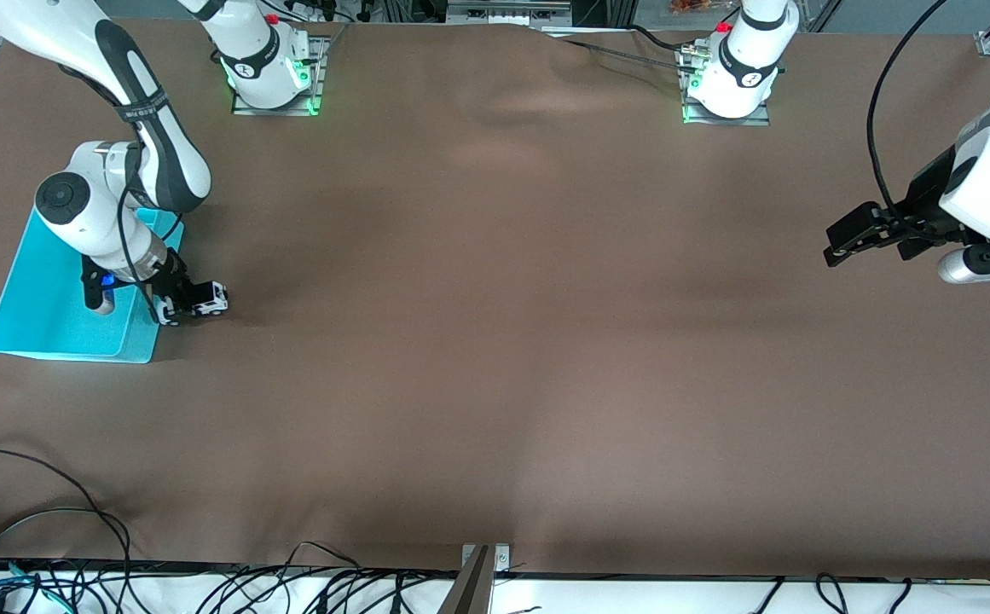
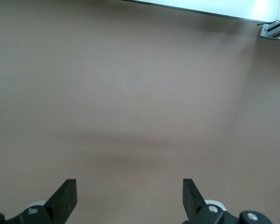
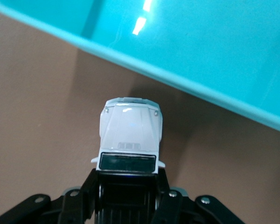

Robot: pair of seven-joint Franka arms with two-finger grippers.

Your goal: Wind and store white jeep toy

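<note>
— Since the tabletop (image 1: pixel 495 341) is bare in the middle, where is everything?

— The cyan bin (image 1: pixel 51 315) sits at my right arm's end. My left claw (image 1: pixel 840 247) waits, spread wide. My right claw (image 3: pixel 127 196) is clamped on the white jeep toy (image 3: pixel 129 140), just beside the bin.

— How should you wind it?

— I judge: press the wheels down, drag straight, then lift over the rim.

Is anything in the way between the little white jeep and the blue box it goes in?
Only the box's own side wall. The right hand is shut on the white jeep toy, right beside the cyan bin, so the jeep must be lifted over that wall. The left hand waits, open, over bare table.
</note>
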